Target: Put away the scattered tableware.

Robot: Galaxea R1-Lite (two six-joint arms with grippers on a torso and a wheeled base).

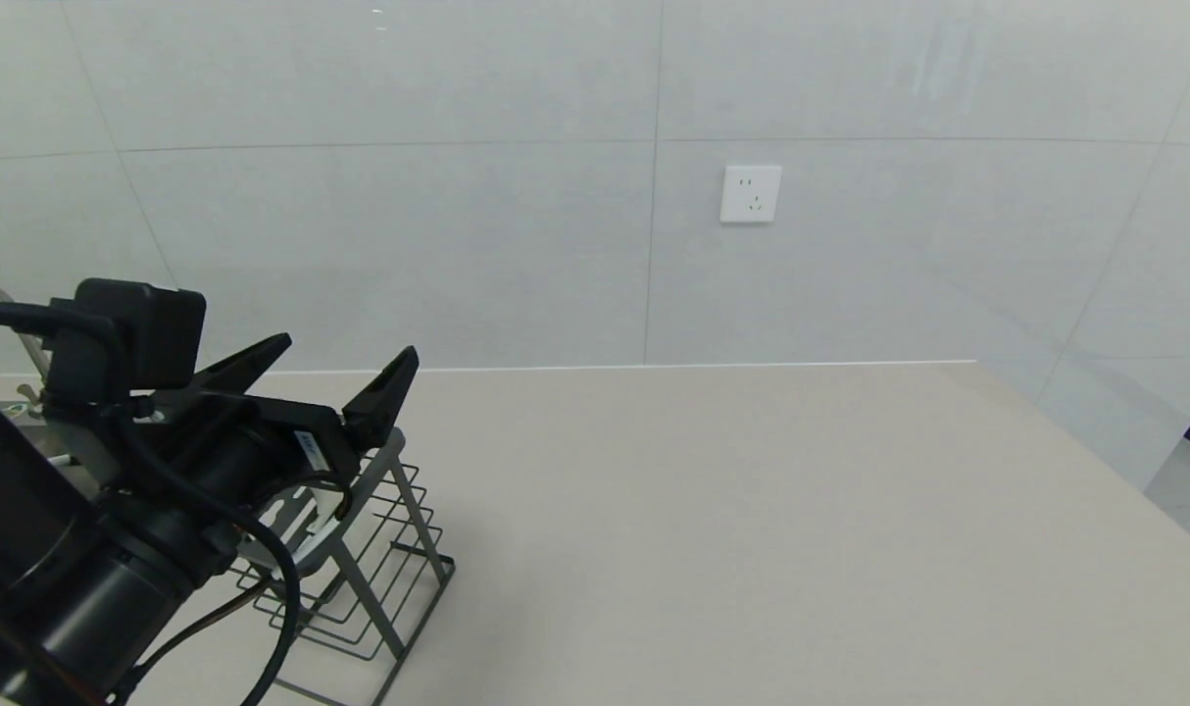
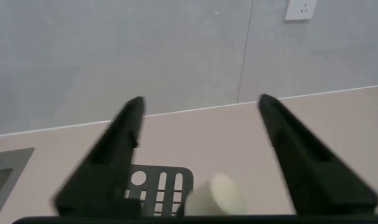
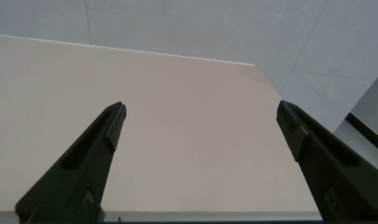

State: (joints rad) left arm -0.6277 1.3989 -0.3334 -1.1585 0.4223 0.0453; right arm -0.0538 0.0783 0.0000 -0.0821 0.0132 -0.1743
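A grey tiled wall [image 1: 360, 245] with a white socket [image 1: 750, 193] backs a long beige counter [image 1: 752, 510]. The left gripper [image 1: 345, 348] hangs at the counter's left end with its jaws spread wide and nothing between them. Directly beneath it stands a grey wire rack [image 1: 399, 549]. From the left wrist, a pale rounded piece [image 2: 220, 193] sits just beside the rack's slotted panel [image 2: 160, 183]; what sort of tableware it is I cannot tell. The right gripper [image 3: 201, 111] is also splayed and empty, held above bare counter well apart from the rack. I'd judge this the approach before a grasp. The next move calls for grasping the pale piece beside the rack's panel.
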